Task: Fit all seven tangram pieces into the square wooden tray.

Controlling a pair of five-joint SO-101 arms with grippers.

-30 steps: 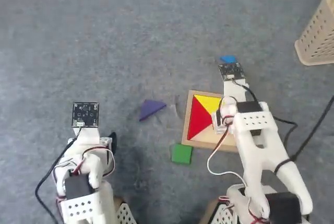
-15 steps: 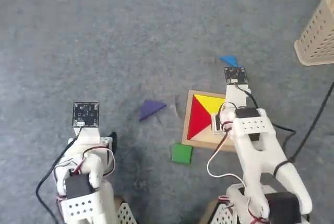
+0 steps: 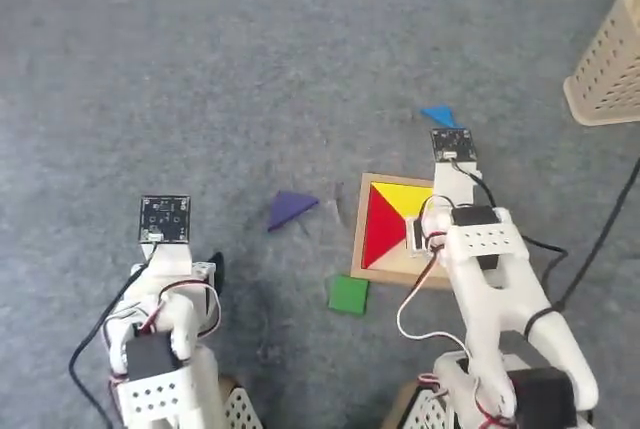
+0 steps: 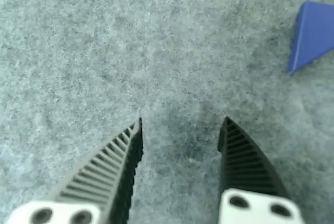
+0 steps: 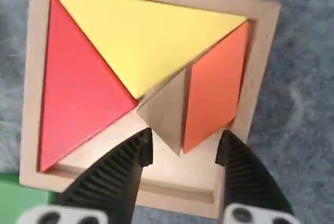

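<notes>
The left gripper [image 4: 182, 121] hangs over bare grey carpet [image 3: 200, 99] with its jaws spread wide and nothing between them, a purple triangle [image 4: 313, 33] lying ahead of it and off to its right. A green square [image 3: 348, 294] sits on the carpet just left of the right gripper [image 5: 186, 132], which hovers open over the wooden tray [image 5: 261, 78]. Under and ahead of its fingers the red triangle [image 5: 78, 88], yellow triangle [image 5: 151, 41] and orange piece [image 5: 214, 93] lie in the tray, and a blue triangle [image 3: 440, 115] rests beyond it, past the tray's far edge.
</notes>
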